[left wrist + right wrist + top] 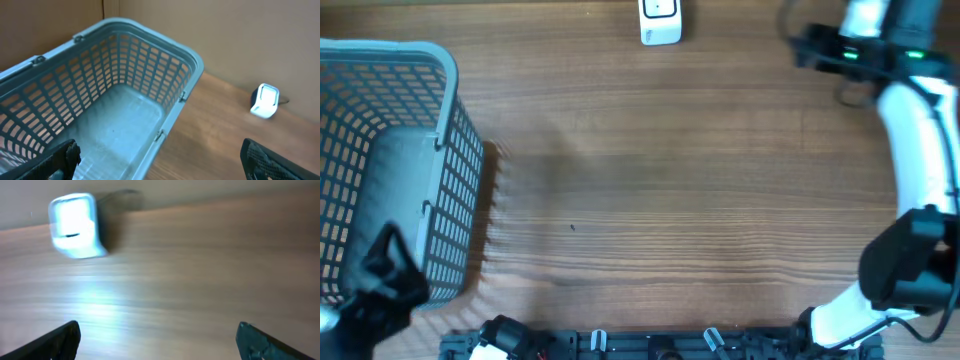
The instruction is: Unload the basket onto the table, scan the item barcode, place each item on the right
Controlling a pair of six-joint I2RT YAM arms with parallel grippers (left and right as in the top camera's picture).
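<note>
1. Table (pixel 670 200): wood-grain top, lies below both pincers.
2. Basket (pixel 450 110): grey-blue plastic, lattice walls. Sits directly below and ahead of L pincer (pixel 159 152), whose fingers hang over the near end. The long rim on the R side of L pincer runs fwd between its two fingers in the wrist view. Basket is well apart from R pincer (pixel 157 330), on its L side.
3. R arm (pixel 910 140): white link, reaches fwd along the table's R edge behind R pincer.
4. L pincer: fingers spread wide apart, nothing between them.
5. R pincer: fingers spread wide apart, nothing gripped, only bare table between them. Wrist view is blurred.
6. Scanner (pixel 75 226): small white unit, stands on the table at the far edge. Ahead and to the L of R pincer, not touching it. Ahead and far to the R of L pincer, beyond the basket.
</note>
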